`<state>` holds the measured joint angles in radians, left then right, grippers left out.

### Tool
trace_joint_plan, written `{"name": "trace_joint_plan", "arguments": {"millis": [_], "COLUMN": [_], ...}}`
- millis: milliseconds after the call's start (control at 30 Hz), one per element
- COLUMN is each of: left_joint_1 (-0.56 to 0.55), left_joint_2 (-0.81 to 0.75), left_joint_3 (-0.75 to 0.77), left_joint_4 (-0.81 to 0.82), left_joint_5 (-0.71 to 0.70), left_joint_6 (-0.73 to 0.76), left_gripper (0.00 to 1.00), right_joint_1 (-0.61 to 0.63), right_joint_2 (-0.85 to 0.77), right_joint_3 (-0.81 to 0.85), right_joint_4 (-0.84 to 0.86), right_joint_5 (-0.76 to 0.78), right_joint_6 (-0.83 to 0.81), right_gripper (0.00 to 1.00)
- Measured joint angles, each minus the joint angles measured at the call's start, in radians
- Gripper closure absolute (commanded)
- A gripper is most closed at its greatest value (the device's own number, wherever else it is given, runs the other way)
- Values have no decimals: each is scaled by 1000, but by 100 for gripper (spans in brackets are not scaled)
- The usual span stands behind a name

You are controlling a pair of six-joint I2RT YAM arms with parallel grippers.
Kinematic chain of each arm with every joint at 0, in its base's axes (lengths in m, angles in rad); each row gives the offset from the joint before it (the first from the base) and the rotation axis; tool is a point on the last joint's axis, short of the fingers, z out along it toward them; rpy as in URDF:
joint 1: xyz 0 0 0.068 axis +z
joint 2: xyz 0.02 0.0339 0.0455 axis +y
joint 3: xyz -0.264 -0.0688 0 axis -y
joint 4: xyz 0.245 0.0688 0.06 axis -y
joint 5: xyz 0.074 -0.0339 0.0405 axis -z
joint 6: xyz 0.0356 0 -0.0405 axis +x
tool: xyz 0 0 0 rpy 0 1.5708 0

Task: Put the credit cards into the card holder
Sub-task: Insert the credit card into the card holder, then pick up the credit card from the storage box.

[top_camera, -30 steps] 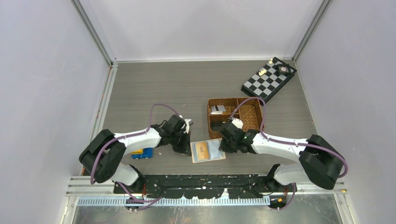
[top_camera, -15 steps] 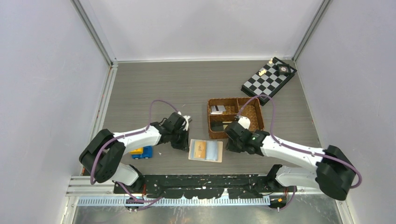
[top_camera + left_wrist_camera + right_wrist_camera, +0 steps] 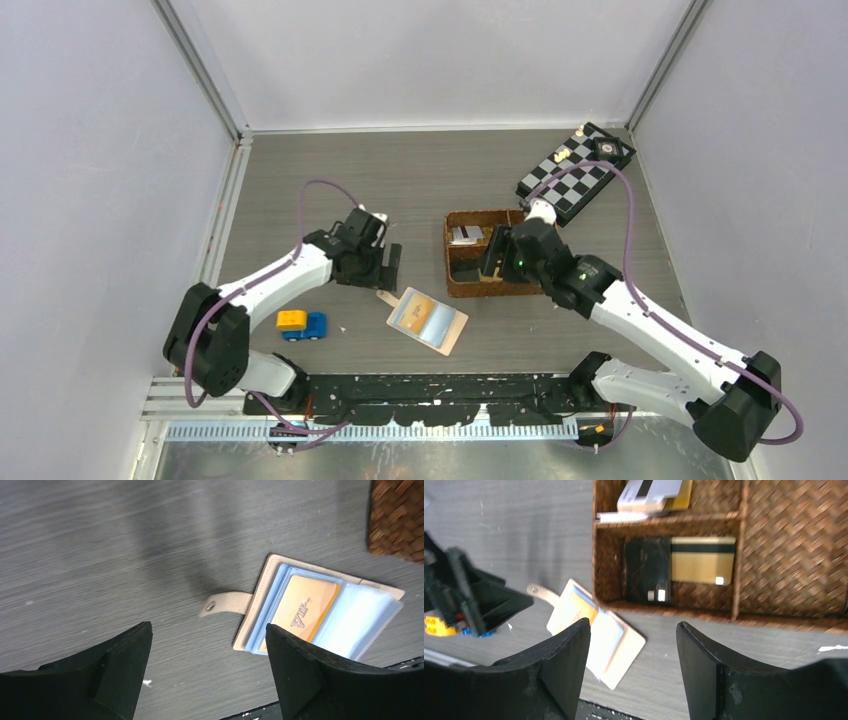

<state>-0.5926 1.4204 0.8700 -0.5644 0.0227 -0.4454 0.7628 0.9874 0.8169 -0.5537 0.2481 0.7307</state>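
While the beige card holder (image 3: 427, 320) lies open on the grey table (image 3: 330, 190), low and centre in the overhead frame, the left gripper (image 3: 388, 265) hangs just up-left of it, jaws spread and empty. The right gripper (image 3: 490, 258) hovers over the brown woven basket (image 3: 447, 250), likewise released. A toy truck (image 3: 302, 323) sits lower left, a chessboard (image 3: 575, 172) upper right.

Left wrist: an orange VIP card (image 3: 305, 612) sits in the holder's pale blue pocket, the snap tab (image 3: 225, 604) pointing left.

Right wrist: a black card (image 3: 646, 570) and a gold card (image 3: 701, 560) lie side by side in one basket compartment, with more cards (image 3: 651, 492) in the compartment above.
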Motion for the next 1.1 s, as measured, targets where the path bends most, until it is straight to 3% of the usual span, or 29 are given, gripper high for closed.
{"name": "trace_joint_plan", "arguments": {"millis": [333, 500, 833, 1100], "left_joint_1": [186, 216, 222, 233], "left_joint_2": [-145, -182, -182, -140], "left_joint_3": [232, 218, 161, 161], "left_joint_4": [-192, -192, -193, -194], "left_joint_5": [51, 45, -31, -29], "left_joint_6": [131, 190, 247, 249], "left_gripper": [7, 7, 8, 9], "right_joint_1": [-261, -358, -378, -378], "right_joint_2": [206, 296, 398, 602], "right_joint_3": [111, 111, 154, 297], "right_joint_4": [83, 160, 245, 268], "right_joint_5": [-182, -306, -520, -739], "right_joint_6": [-227, -299, -506, -592], "right_gripper": [27, 27, 27, 27]}}
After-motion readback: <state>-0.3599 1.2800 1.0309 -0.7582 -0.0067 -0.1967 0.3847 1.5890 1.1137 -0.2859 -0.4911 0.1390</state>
